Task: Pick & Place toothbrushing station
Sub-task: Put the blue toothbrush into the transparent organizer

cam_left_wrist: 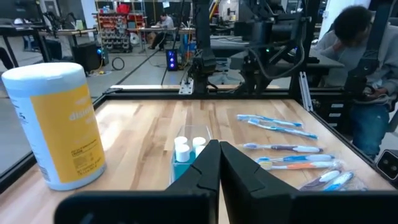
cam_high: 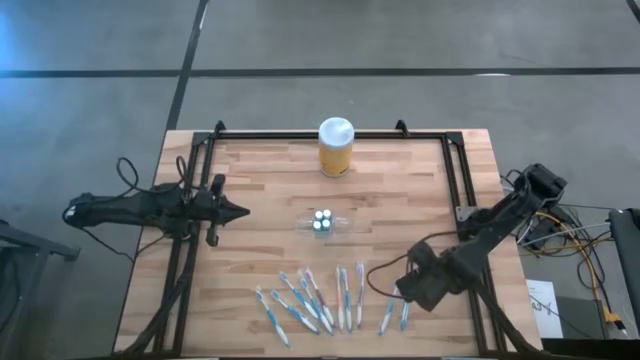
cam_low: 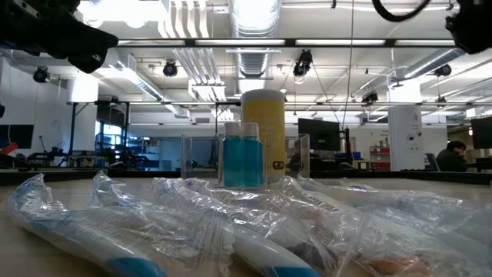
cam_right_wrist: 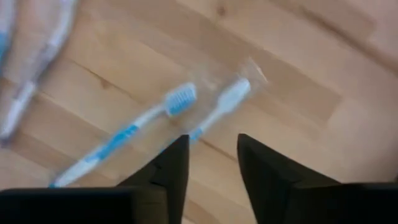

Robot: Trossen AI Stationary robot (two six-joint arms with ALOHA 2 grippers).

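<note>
The clear holder [cam_high: 322, 222] stands on its base at the table's middle, with white-capped tubes [cam_left_wrist: 186, 149] inside it. Several slim blue-and-white toothbrushes [cam_high: 320, 300] in clear wrappers lie flat in a row along the near edge. My right gripper [cam_high: 405, 293] is open, pointing down over the two rightmost wrapped toothbrushes [cam_right_wrist: 180, 102]; its fingertips [cam_right_wrist: 175, 155] are still well above them. My left gripper [cam_high: 238, 211] is shut and empty. It is level at the table's left and points toward the holder [cam_left_wrist: 186, 163].
A yellow jar with a white lid [cam_high: 336, 147] stands at the far edge, behind the holder. A dark frame rail [cam_high: 455, 170] runs along the table's sides. In the low view, crinkled wrappers [cam_low: 231, 231] fill the foreground. A person [cam_left_wrist: 357, 56] sits beyond the table.
</note>
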